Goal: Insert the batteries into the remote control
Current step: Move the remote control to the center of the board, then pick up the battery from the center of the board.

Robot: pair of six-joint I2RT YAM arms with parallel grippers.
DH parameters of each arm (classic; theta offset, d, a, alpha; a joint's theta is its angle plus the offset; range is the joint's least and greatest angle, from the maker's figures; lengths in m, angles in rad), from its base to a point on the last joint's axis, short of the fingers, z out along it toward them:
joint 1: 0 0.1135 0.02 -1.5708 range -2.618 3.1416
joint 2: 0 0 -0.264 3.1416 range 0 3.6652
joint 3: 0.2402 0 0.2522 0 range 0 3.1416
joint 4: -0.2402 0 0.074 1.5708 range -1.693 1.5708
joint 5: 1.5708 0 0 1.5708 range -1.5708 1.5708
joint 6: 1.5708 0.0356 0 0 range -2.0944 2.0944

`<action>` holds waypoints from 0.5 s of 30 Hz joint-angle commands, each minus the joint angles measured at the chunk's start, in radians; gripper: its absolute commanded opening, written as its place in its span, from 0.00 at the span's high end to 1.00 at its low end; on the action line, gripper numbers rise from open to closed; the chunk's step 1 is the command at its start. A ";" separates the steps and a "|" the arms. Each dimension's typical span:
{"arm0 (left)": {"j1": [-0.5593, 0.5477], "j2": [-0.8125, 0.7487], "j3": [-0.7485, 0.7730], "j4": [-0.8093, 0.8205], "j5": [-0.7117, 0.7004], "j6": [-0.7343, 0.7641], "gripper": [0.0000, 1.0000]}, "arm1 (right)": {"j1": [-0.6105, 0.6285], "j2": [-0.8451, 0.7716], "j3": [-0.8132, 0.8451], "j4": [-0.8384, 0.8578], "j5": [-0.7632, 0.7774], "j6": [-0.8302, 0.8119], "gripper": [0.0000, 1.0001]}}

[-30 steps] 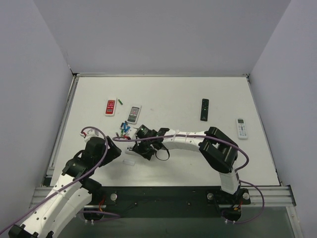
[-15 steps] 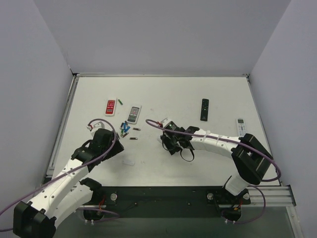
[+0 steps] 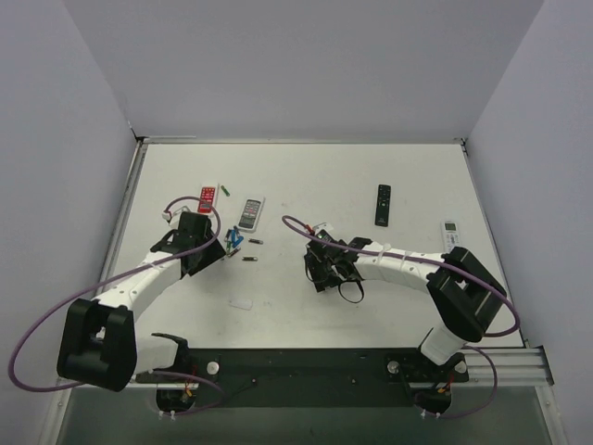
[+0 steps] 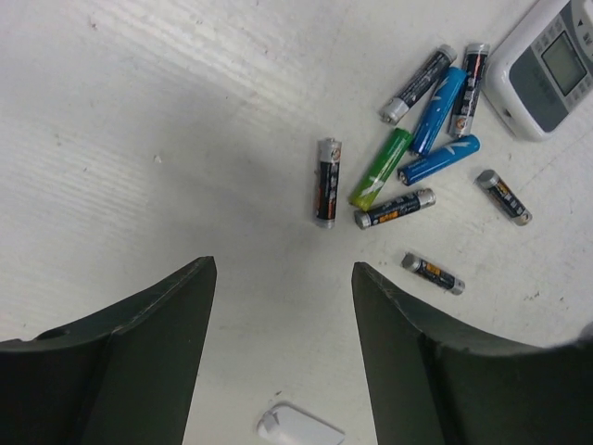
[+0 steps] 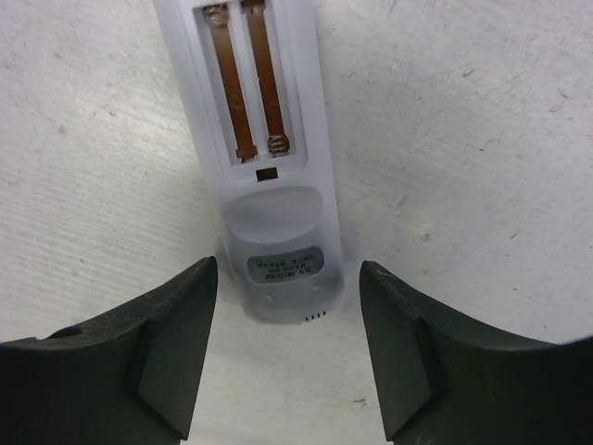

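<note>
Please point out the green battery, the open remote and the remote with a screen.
green battery (image 4: pixel 380 169): left wrist view, middle of its wrap.
open remote (image 5: pixel 278 218): right wrist view, its back just below the battery recess.
remote with a screen (image 4: pixel 565 60): left wrist view, on the screen.

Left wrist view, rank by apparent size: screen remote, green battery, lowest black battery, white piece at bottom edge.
1. white remote with display, even cropped.
2. green battery.
3. lowest black battery.
Unranked: white piece, cut off by frame.
</note>
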 commanded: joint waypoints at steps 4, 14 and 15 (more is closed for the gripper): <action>0.016 0.159 0.129 0.121 0.048 0.068 0.35 | -0.008 -0.170 -0.054 -0.037 -0.025 0.025 0.31; 0.013 0.298 0.168 0.135 0.021 0.122 0.54 | -0.011 -0.290 -0.102 -0.039 0.005 -0.006 0.31; 0.015 0.308 0.176 0.135 0.022 0.123 0.55 | -0.013 -0.287 -0.103 -0.039 0.011 -0.007 0.31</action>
